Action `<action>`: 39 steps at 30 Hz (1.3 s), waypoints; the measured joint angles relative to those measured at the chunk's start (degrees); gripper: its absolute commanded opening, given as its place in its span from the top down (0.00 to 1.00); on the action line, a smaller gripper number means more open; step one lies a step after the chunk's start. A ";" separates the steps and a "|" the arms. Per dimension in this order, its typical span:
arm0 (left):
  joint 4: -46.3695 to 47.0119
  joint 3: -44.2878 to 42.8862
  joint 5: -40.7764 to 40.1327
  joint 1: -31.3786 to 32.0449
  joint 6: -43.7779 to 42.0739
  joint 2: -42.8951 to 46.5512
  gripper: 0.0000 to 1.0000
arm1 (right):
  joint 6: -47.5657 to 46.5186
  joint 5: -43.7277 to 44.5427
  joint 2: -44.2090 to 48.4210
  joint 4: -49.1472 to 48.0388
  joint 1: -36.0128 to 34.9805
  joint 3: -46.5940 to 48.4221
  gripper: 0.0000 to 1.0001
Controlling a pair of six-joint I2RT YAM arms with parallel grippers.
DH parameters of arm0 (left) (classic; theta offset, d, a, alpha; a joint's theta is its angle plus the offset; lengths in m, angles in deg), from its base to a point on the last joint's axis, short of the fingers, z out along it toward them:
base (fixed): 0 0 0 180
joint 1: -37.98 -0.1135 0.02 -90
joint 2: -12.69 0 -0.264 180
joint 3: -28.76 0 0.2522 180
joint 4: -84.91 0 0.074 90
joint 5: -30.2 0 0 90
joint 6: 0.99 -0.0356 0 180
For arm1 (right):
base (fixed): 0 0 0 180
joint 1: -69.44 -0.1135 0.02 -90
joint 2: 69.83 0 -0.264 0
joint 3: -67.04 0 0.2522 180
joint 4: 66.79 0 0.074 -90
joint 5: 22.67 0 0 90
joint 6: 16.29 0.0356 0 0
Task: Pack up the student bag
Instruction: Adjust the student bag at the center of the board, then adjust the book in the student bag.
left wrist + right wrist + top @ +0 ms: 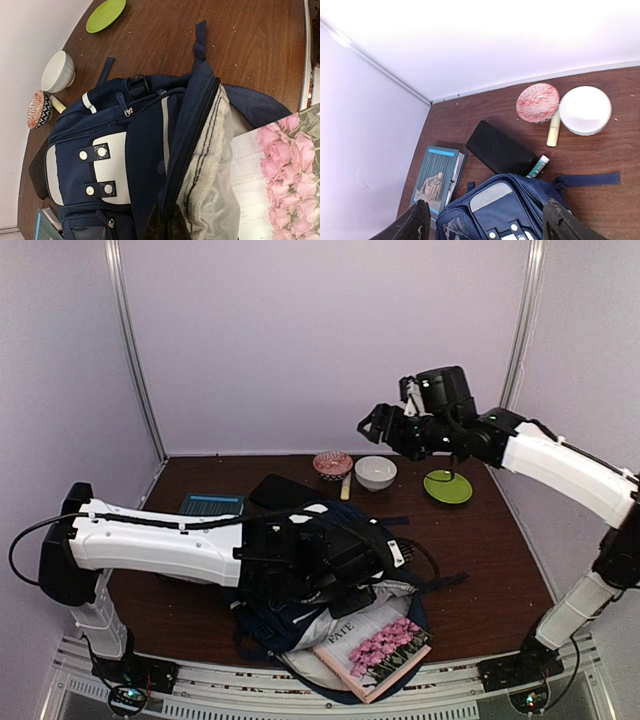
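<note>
The student bag [330, 580] lies on its back on the brown desk [480, 540], near the front edge between the two arm bases. Its white-patched front pocket faces up and its main compartment is unzipped, showing grey lining. The left gripper [167, 225] is down at that opening, its jaws closed on the zippered edge of the bag. A rose-covered book [375, 650] rests on the lining in the bag's mouth and sticks out at the bag's near side.

The right gripper [485, 210] hangs high above the bag's far side. Its jaws are spread wide with nothing between them.

Beyond the bag's far edge a black case [500, 148] lies flat, with a teal book [437, 175] beside it toward the bag's left. A green-capped tube [538, 166] sits between the case and the bag. Farther behind the bag stand a patterned bowl [537, 102] and a white bowl [585, 110], with a yellow stick [553, 132] between them. A green plate [447, 486] lies behind the bag, to its right and well apart from it.
</note>
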 measured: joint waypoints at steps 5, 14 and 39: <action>3.02 2.91 -0.72 -1.03 2.40 1.51 1.00 | 7.23 8.83 21.29 -3.30 -0.24 -16.52 0.24; 6.64 5.01 -1.64 -3.87 3.13 8.13 1.00 | 15.61 9.09 40.63 -1.86 -2.93 -42.14 0.25; 9.29 -4.87 -7.72 -5.20 -2.36 1.20 1.00 | 36.26 -3.02 50.53 -2.03 -17.57 -65.64 0.25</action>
